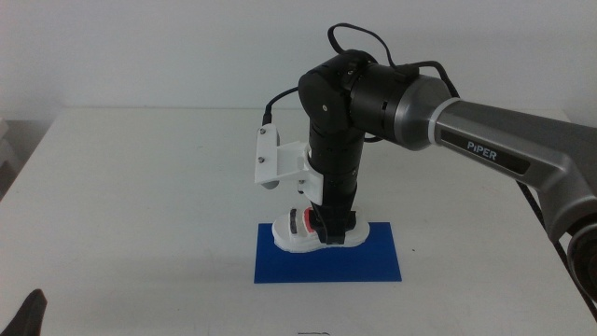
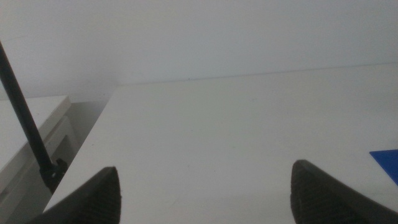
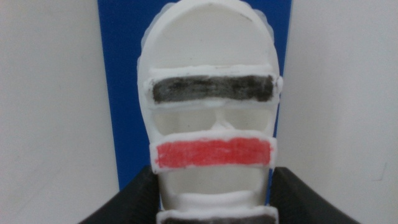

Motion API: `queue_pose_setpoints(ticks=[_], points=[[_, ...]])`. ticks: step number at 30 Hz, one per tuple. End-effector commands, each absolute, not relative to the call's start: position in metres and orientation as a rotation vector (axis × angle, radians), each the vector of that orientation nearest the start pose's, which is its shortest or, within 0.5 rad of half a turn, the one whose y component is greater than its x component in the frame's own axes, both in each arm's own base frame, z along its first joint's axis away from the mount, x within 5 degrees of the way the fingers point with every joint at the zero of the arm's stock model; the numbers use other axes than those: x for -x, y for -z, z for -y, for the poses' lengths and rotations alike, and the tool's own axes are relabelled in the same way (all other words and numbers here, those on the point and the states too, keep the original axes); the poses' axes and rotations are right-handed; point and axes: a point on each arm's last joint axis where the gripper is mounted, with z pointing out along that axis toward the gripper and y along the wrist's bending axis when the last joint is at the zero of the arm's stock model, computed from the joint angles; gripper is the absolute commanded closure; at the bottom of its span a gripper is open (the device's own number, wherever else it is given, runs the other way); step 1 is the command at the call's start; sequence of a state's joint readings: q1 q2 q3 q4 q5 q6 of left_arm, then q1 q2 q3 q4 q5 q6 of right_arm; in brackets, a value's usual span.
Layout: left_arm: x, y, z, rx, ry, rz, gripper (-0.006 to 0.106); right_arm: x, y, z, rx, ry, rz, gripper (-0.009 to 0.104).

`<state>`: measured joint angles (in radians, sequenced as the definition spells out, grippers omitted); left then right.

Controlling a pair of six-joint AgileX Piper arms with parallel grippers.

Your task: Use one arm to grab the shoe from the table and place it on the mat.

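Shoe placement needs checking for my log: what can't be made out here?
- Middle view: the right gripper covers the shoe middle on the mat.
- Right wrist view: the shoe's near end is cut off by the edge.
- Whether the sole rests flat: hidden.
- Left gripper: waiting.

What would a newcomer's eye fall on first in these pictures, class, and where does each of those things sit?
First, the big black right arm reaching in from the right, its right gripper down at the white shoe, a jaw on each side of it. Next, the dark-blue mat under the shoe, vivid on the white table. The left gripper waits open near the table's front left corner.
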<state>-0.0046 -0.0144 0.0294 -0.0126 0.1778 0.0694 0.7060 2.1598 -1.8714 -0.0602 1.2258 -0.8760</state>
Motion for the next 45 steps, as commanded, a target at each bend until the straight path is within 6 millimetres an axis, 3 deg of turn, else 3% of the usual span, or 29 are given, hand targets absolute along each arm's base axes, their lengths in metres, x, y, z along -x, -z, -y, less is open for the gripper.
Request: queue_pose_setpoints(ticks=[1,7,15,20,26,35,37,40,42,45], points=[[-0.055,-0.198,0.001,-0.035,-0.018,-1.571,0.007,-0.342,-0.246,-0.281,2.135,0.124,-2.106,0.096],[-0.055,-0.198,0.001,-0.035,-0.018,-1.571,0.007,-0.345,-0.232,-0.284,2.091,0.11,-2.183,0.096],[-0.055,-0.198,0.001,-0.035,-0.018,-1.571,0.007,-0.347,-0.227,-0.285,2.072,0.117,-2.208,0.096],[-0.055,-0.198,0.001,-0.035,-0.018,-1.571,0.007,-0.349,-0.222,-0.287,2.029,0.113,-2.232,0.09],[-0.055,-0.198,0.001,-0.035,-0.018,-1.571,0.007,-0.352,-0.22,-0.288,1.962,0.135,-2.261,0.07],[-0.055,-0.198,0.001,-0.035,-0.018,-1.571,0.007,-0.352,-0.22,-0.288,1.955,0.122,-2.264,0.018],[-0.055,-0.198,0.001,-0.035,-0.018,-1.571,0.007,-0.35,-0.231,-0.286,1.922,0.12,-2.271,0.009],[-0.055,-0.198,0.001,-0.035,-0.018,-1.571,0.007,-0.346,-0.27,-0.273,1.769,0.108,-2.278,0.003],[-0.055,-0.198,0.001,-0.035,-0.018,-1.571,0.007,-0.342,-0.301,-0.255,1.61,0.104,-2.301,0.003],[-0.055,-0.198,0.001,-0.035,-0.018,-1.571,0.007,-0.33,-0.331,-0.221,1.315,0.056,-2.316,0.004]])
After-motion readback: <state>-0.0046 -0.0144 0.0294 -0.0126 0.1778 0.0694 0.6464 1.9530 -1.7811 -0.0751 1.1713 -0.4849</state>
